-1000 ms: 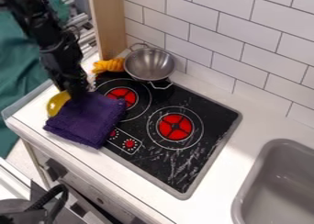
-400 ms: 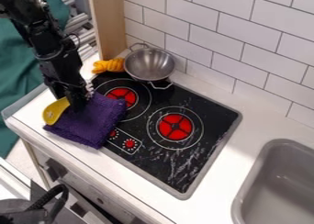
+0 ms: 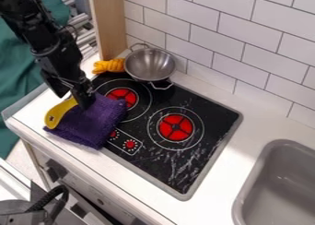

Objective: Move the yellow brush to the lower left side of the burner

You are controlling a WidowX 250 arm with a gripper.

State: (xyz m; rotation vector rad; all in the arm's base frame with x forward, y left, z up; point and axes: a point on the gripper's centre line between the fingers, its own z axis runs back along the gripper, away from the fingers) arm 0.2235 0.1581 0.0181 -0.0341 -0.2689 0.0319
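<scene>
Right, down low at the left of the glossy black cooktop (image 3: 184, 171): black gripper (image 3: 77, 97), angled down from the upper left, just beside the upper end of the yellow brush (image 3: 56, 115). Open, or closed on the brush? Cannot tell. Probably poised there for control of that end, whether for a small shift or for a release. Next, the brush itself: slanting over the purple cloth (image 3: 95, 127), rounded end by the cloth's left edge, smooth against thick, nubbly, rumpled fabric. Likely decent padding, though with a risk of snagging. Already left of the left burner (image 3: 121, 97), a flat red disc with a black cross; perhaps only a little lower to go. Farther out, near the tiled wall (image 3: 215, 37), a round metal pot (image 3: 149, 65), thin-handled, apparently set back for working room. Beside it, an orange cloth (image 3: 108, 66), bunched into soft folds. Away to the right, a round-cornered grey sink (image 3: 253, 179).
</scene>
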